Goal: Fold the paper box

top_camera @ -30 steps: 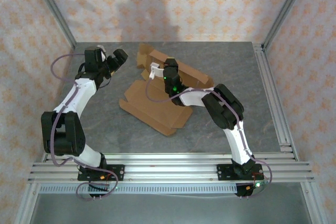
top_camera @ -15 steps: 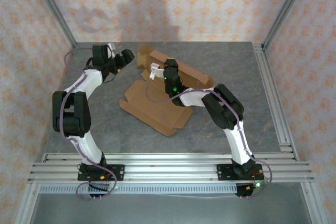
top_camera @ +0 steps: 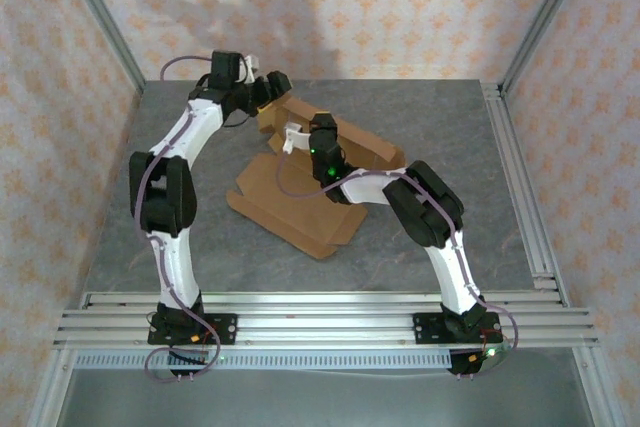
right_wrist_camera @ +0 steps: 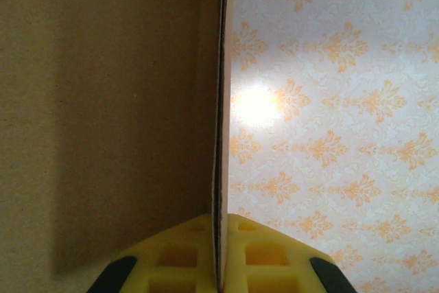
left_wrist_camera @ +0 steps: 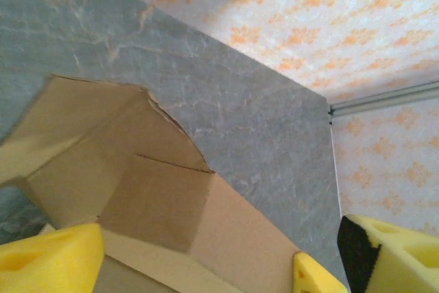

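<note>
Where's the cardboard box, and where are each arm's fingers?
Box (top_camera: 295, 209): top view, flat front panel.
Left fingers (left_wrist_camera: 51, 259): left wrist view, two yellow pads.
Right fingers (right_wrist_camera: 240, 230): right wrist view, yellow pad pinching the box.

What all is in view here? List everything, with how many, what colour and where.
paper box: one, brown cardboard, mid-table, part flat, part raised on the far side.
table: one, grey marbled, under everything.
walls: three, pale with an orange pattern, at the back and both sides.
rails: several, silver metal, across the near edge under the arm bases.
left arm: one, black and white, reaching to the box's far left end.
left fingers: yellow pads, open, by the box's end flap.
right arm: one, black and white, reaching to the raised part.
right fingers: yellow pads, shut on an upright cardboard edge.
</note>
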